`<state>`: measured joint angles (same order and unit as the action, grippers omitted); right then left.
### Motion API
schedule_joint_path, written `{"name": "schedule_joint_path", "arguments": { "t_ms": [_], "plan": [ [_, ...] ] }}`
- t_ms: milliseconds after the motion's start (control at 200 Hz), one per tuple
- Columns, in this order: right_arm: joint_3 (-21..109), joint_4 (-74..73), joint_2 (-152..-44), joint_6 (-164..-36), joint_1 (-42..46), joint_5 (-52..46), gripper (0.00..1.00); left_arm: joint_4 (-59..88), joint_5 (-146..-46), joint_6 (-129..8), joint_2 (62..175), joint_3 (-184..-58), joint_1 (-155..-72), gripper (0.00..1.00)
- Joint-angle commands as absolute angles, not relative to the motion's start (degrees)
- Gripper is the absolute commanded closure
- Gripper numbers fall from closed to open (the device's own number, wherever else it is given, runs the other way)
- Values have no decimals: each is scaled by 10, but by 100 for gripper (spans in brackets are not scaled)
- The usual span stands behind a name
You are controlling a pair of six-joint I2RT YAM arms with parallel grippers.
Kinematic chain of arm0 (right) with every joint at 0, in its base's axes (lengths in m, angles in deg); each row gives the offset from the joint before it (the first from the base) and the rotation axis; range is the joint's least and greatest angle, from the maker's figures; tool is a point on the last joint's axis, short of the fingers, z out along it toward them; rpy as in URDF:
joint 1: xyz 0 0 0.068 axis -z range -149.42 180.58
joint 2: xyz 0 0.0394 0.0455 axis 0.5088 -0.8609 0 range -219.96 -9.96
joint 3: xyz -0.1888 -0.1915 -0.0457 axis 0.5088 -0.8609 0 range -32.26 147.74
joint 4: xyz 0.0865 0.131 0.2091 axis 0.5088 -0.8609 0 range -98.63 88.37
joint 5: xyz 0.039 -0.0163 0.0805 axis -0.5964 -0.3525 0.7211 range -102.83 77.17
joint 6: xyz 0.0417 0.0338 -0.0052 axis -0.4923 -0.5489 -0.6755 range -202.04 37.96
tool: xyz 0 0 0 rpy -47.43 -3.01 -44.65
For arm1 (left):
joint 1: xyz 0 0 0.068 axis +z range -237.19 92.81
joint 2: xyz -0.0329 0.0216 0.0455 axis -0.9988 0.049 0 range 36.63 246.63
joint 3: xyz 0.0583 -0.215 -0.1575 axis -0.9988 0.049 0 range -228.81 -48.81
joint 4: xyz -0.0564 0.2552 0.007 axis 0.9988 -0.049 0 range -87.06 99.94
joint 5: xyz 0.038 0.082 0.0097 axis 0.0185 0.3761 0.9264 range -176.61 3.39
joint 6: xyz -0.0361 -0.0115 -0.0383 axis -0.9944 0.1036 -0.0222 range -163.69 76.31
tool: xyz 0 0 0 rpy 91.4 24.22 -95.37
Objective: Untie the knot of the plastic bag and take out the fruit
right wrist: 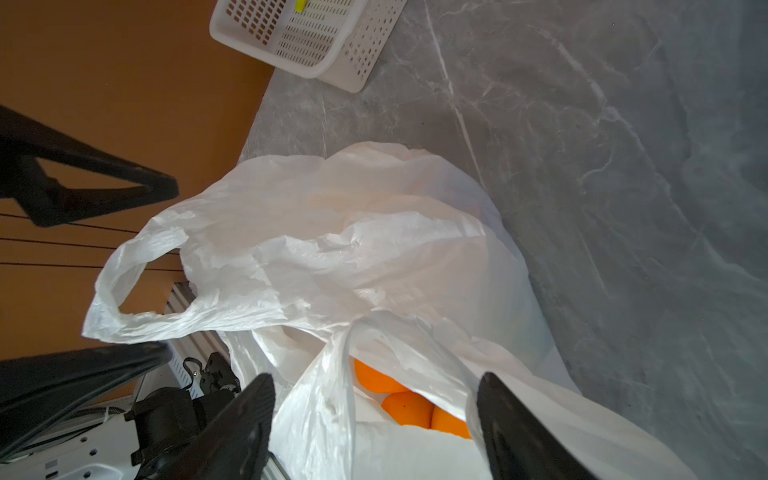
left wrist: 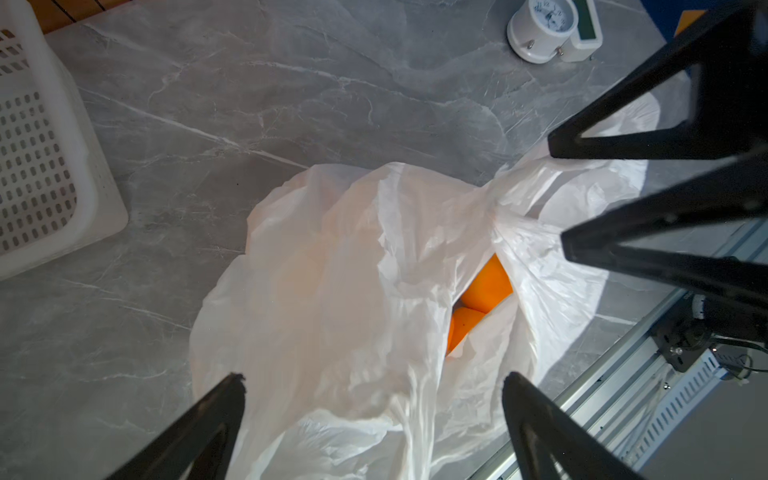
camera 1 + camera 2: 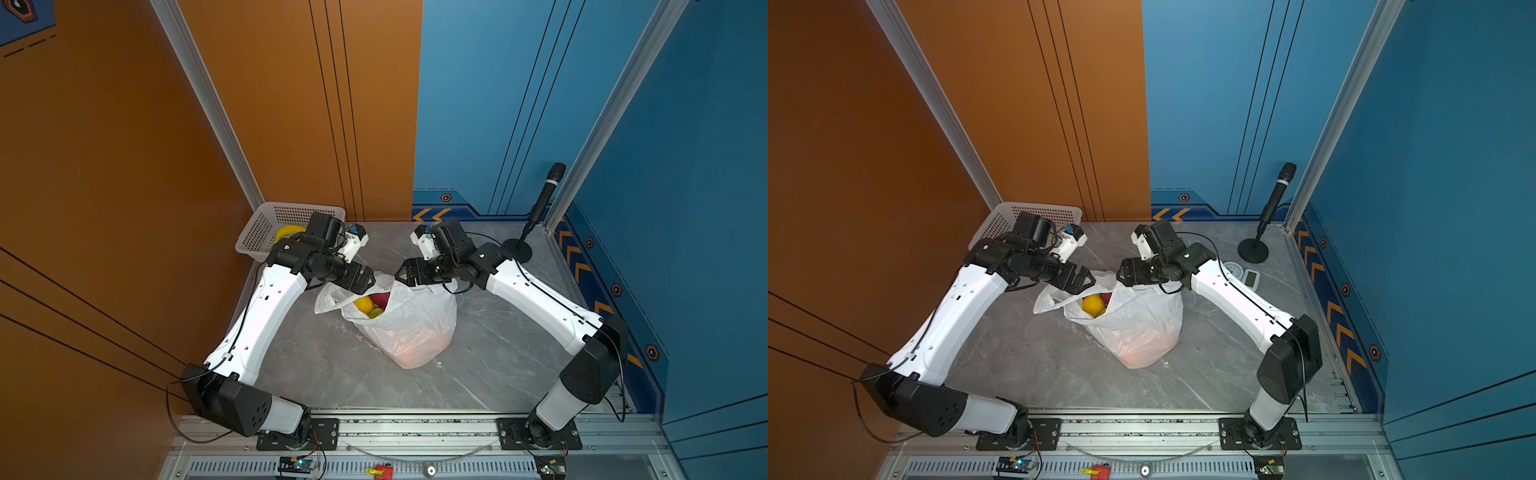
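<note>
Table: a grey marble-patterned tabletop (image 3: 332,374) lies in front of my bases.
Bag: the thin, translucent white plastic bag (image 3: 415,328) sits mid-table between my arms, open at its far end.
Fruit: round orange fruit (image 1: 407,409) lies low inside. A yellow fruit (image 3: 363,304), a red fruit (image 3: 380,298) and a green fruit (image 3: 376,312) show at the mouth.
Handles: one handle loop (image 1: 124,291) hangs free by my left fingers. The other loop (image 1: 395,332) arches loosely between my right fingers. The two are apart.
My left gripper (image 2: 374,378): released, jaws spread wide above the bag, pinching nothing.
My right gripper (image 1: 376,377): released, jaws apart around that loop without clamping it.
Basket: a white perforated plastic basket (image 3: 266,232) stands in the far left corner.
Microphone: a black microphone on a round stand (image 3: 544,195) stands far right.
</note>
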<state>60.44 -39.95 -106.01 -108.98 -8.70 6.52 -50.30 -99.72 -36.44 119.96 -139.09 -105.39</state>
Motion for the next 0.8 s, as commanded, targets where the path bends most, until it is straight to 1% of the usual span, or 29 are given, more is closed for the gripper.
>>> {"name": "schedule_joint_path", "arguments": {
  "t_ms": [0,25,50,110,155,205,270,295,330,441,491,536,616,741,756,796],
  "plan": [
    [596,-390,-1086,-1116,-91,68,27,-499,-943,-352,1228,-1383,-1055,2],
    [596,-390,-1091,-1116,-92,69,29,-491,-939,-354,1233,-1380,-1056,2],
    [597,-392,-1095,-1117,-93,69,32,-482,-937,-355,1237,-1377,-1057,0],
    [599,-401,-1104,-1118,-92,75,39,-458,-945,-360,1241,-1366,-1058,7],
    [599,-405,-1106,-1118,-92,84,42,-452,-965,-357,1246,-1363,-1060,8],
    [596,-411,-1104,-1118,-92,86,42,-452,-992,-349,1252,-1362,-1062,7],
    [587,-413,-1096,-1120,-111,81,39,-457,-1027,-339,1258,-1358,-1066,0],
    [584,-414,-1093,-1122,-113,81,38,-463,-1038,-335,1260,-1357,-1068,2],
    [580,-415,-1088,-1125,-114,81,36,-471,-1041,-331,1261,-1355,-1070,3],
    [563,-413,-1067,-1130,-122,78,32,-481,-1013,-325,1254,-1332,-1068,3],
    [553,-406,-1058,-1134,-127,77,32,-490,-1013,-321,1253,-1322,-1064,2],
    [544,-399,-1051,-1138,-130,79,32,-499,-1019,-315,1255,-1318,-1062,0],
    [534,-391,-1049,-1143,-134,80,35,-520,-1035,-303,1265,-1315,-1064,6],
    [536,-401,-1056,-1143,-136,80,48,-558,-1037,-276,1285,-1323,-1077,12],
    [537,-400,-1055,-1143,-136,80,50,-562,-1033,-273,1286,-1324,-1080,17],
    [535,-401,-1056,-1142,-136,80,56,-568,-1023,-268,1294,-1326,-1084,21]
  ]
}}
